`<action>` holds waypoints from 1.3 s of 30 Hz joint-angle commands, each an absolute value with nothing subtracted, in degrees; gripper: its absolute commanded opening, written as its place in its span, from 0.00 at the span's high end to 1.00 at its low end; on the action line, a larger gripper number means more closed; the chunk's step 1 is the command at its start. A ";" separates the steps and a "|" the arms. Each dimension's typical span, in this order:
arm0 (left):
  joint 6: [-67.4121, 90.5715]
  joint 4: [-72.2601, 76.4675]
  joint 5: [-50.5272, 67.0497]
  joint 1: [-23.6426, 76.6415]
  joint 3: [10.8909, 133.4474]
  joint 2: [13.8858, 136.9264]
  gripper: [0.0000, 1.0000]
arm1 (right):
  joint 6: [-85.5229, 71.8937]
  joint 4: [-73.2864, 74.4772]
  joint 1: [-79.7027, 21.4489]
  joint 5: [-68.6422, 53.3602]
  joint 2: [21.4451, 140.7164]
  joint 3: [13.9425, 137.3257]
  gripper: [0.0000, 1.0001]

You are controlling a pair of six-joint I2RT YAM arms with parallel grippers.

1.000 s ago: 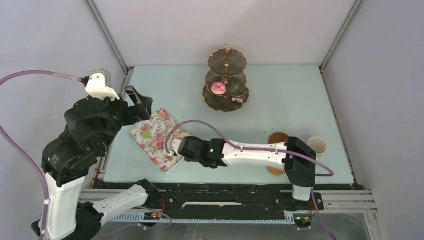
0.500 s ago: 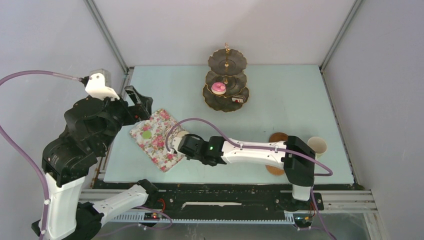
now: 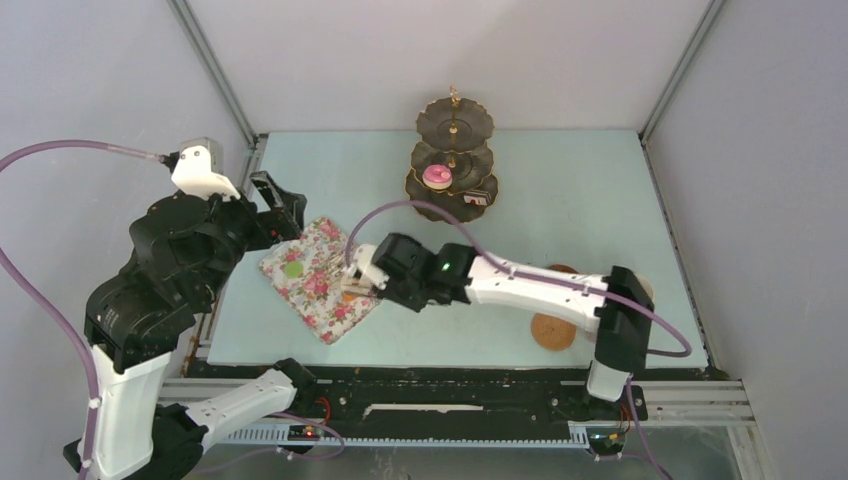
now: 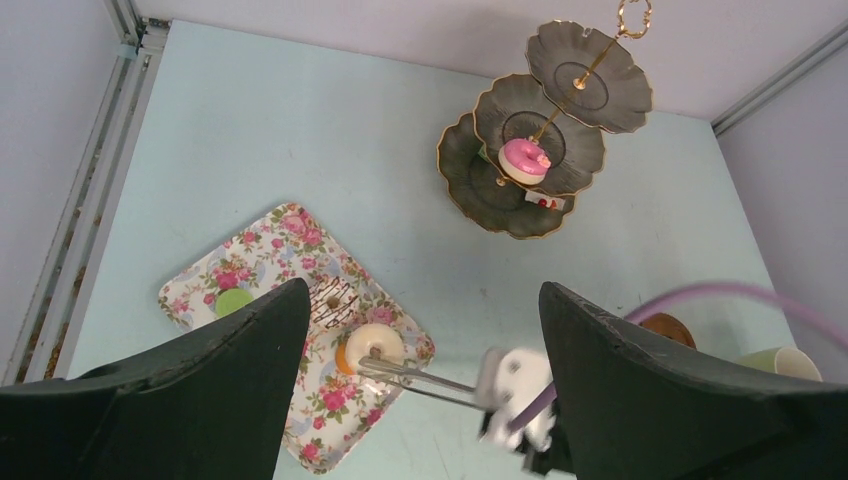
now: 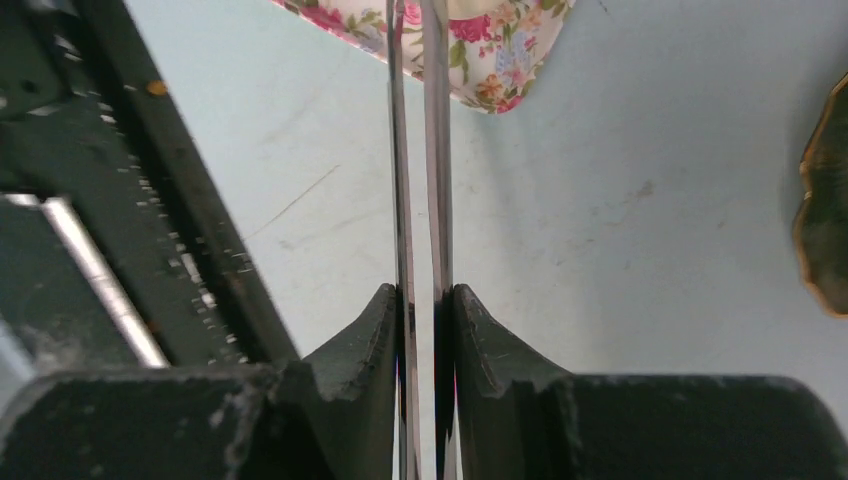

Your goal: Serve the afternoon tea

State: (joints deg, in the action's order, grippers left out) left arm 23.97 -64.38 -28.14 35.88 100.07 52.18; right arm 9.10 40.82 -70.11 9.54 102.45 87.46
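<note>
Clamping the long grey tongs (image 5: 437, 150), right gripper (image 5: 425, 300) presses the blades nearly together. Tong tips meet the white doughnut (image 4: 373, 343) at the floral cloth (image 4: 260, 250); whether it is pinched, cannot tell.

The tongs (image 5: 437, 150) are finished in glossy polished metal; the table (image 3: 560, 200) is surfaced smooth and matt; the right pincer (image 5: 423, 296) is formed in scuffed matt plastic.
</note>
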 commanded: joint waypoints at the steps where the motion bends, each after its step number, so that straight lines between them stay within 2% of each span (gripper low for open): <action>1: 23.99 -62.55 -27.61 36.12 99.36 52.82 0.08 | -2.57 39.85 -61.07 -13.46 93.63 87.90 0.88; 4: 24.08 -62.52 -27.60 36.12 99.32 52.87 0.08 | -13.07 32.41 -50.58 -30.26 87.17 80.00 0.87; 6: 24.14 -62.44 -27.43 36.12 99.32 52.95 0.08 | -18.97 27.91 -45.01 -36.74 84.00 75.75 0.87; 17: 24.38 -62.16 -26.97 36.12 99.34 53.25 0.08 | -47.11 2.13 -23.02 -54.61 68.72 53.40 0.89; 23: 24.52 -61.82 -26.47 36.12 99.57 53.76 0.08 | -51.64 0.58 -9.12 -60.46 61.47 44.54 0.90; 31: 24.61 -61.47 -25.75 36.08 99.14 54.30 0.09 | -52.96 5.38 11.28 -69.86 59.09 42.71 0.90; 34: 24.60 -61.36 -25.54 36.08 99.27 54.43 0.09 | -54.23 5.52 13.40 -67.86 60.39 42.71 0.90; 39: 24.60 -61.53 -25.36 36.12 99.06 54.56 0.09 | -62.32 -4.21 13.62 -63.78 63.89 42.71 0.89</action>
State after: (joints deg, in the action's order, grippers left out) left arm 24.08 -63.29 -26.15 35.88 99.15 54.37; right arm -55.33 4.16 13.65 -64.62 61.60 42.78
